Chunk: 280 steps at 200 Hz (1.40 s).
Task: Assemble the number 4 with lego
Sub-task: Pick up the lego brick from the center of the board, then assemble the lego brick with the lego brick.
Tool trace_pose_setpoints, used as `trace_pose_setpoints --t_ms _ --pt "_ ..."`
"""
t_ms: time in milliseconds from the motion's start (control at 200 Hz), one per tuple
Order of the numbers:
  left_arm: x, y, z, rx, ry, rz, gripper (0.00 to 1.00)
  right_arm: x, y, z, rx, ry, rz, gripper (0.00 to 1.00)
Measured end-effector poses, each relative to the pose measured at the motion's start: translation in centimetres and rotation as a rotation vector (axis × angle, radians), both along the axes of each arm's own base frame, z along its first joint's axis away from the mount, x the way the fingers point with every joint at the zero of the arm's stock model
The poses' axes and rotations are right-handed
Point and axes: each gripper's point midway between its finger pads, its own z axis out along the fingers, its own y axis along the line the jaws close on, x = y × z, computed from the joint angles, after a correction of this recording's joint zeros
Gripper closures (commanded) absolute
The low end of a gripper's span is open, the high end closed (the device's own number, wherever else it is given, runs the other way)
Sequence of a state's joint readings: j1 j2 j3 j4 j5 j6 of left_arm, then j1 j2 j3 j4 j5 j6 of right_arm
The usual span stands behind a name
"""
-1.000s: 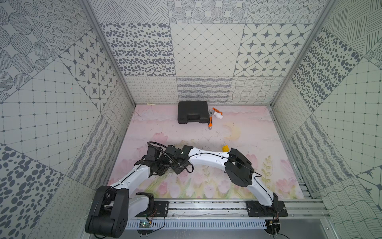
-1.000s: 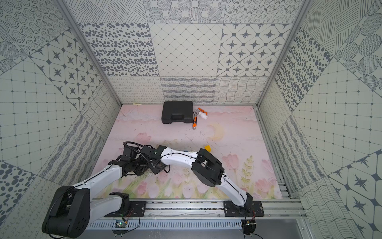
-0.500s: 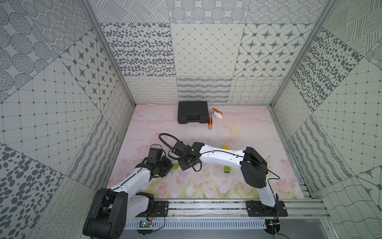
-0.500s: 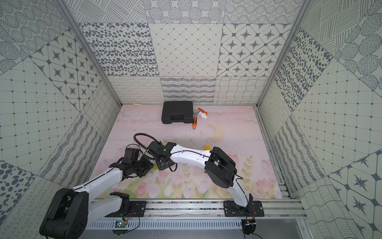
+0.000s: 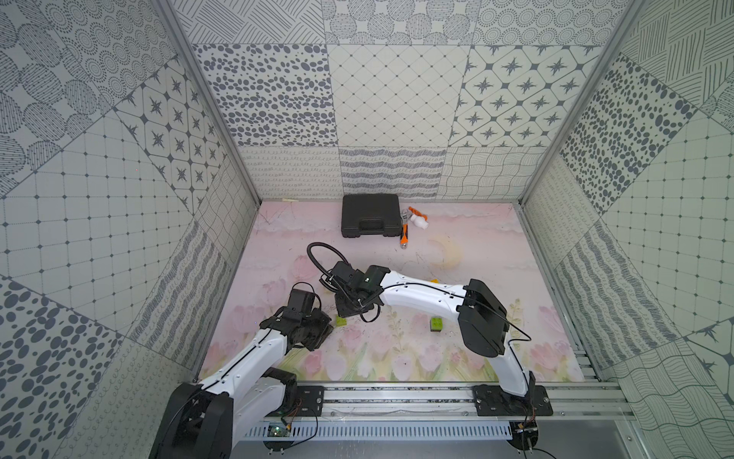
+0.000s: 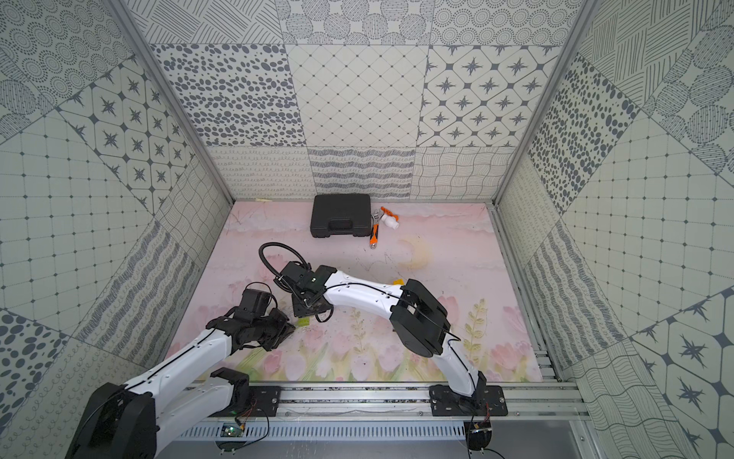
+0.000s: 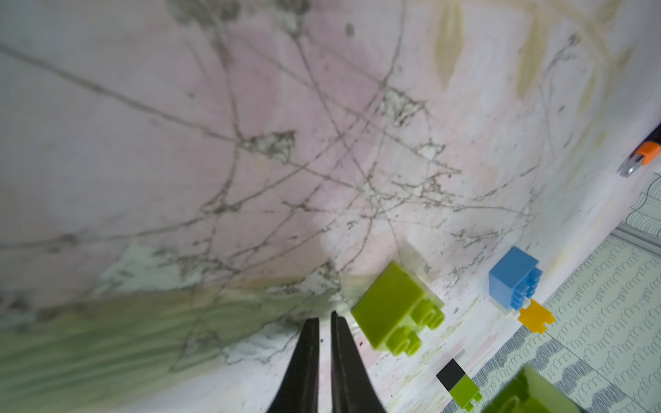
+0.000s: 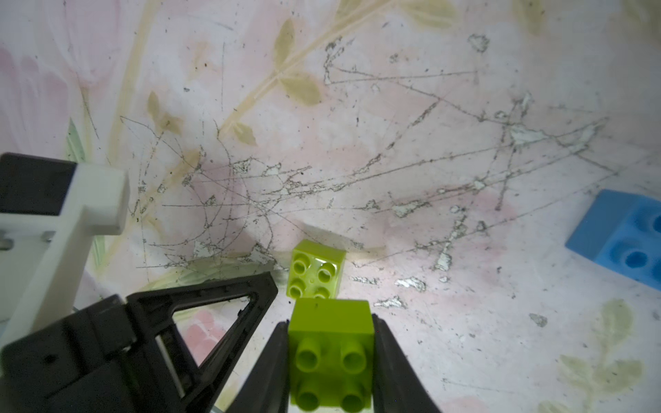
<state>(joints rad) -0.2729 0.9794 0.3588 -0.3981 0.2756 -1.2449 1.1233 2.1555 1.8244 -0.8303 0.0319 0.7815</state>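
Observation:
My right gripper [image 8: 329, 320] is shut on a lime green lego brick [image 8: 331, 354], held just above the mat. A second lime green brick [image 8: 316, 271] lies on the mat right in front of it; it also shows as a green brick [image 5: 340, 321] in a top view. My left gripper [image 7: 324, 318] is beside that brick [image 7: 393, 311], shut and empty. Blue, white and yellow pieces [image 7: 513, 286] and a black and green pair [image 7: 458, 382] lie farther off. No finished number 4 is in view.
A black plastic case [image 5: 370, 215] and an orange-handled tool [image 5: 405, 234] lie by the back wall. The black and green pair [image 5: 436, 324] sits by my right arm's elbow [image 5: 482, 322]. A yellow brick [image 6: 398, 281] peeks from behind that arm.
My right arm has drawn away to the right from the left gripper, uncovering the black and green pair. The left gripper has slid slightly toward the front.

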Motion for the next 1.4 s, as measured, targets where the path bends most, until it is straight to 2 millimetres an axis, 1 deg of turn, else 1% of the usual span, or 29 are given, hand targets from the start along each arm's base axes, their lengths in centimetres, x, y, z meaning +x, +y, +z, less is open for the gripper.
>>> trace_pose_setpoints --t_ms 45,130,250,325,400,565,750,806,971,1136,1401 --pt "0.1 0.4 0.7 0.018 -0.006 0.011 0.87 -0.1 0.2 -0.2 -0.011 0.003 0.005 0.79" --pt "0.7 1.3 2.5 0.062 -0.042 0.044 0.87 -0.2 0.8 -0.6 -0.035 0.001 0.013 0.79" --pt "1.4 3.1 5.2 0.129 -0.094 0.108 0.89 -0.4 1.5 -1.3 -0.069 -0.002 0.022 0.79" --pt "1.3 4.2 6.1 0.164 -0.104 0.148 0.89 -0.6 1.7 -1.7 -0.094 -0.005 0.025 0.79" --pt "0.9 5.1 6.6 0.196 -0.101 0.184 0.89 -0.6 1.9 -1.9 -0.117 -0.008 0.027 0.79" --pt "-0.4 6.7 6.4 0.250 -0.061 0.230 0.90 -0.6 1.8 -2.4 -0.163 -0.019 0.025 0.79" --pt "-1.5 7.3 5.6 0.279 -0.016 0.247 0.90 -0.5 1.0 -2.8 -0.208 -0.022 0.003 0.79" --pt "-1.7 7.4 5.3 0.283 -0.004 0.248 0.90 -0.5 1.0 -2.7 -0.215 -0.020 0.002 0.80" --pt "-2.2 7.5 4.7 0.292 0.024 0.245 0.91 -0.2 1.8 -2.7 -0.213 -0.028 0.000 0.79" --pt "-2.5 7.6 4.2 0.294 0.041 0.246 0.91 -0.6 2.4 -2.6 -0.217 -0.028 0.011 0.80" --pt "-2.8 7.7 3.9 0.283 0.052 0.251 0.92 -1.0 1.9 -2.8 -0.241 -0.007 -0.023 0.84"
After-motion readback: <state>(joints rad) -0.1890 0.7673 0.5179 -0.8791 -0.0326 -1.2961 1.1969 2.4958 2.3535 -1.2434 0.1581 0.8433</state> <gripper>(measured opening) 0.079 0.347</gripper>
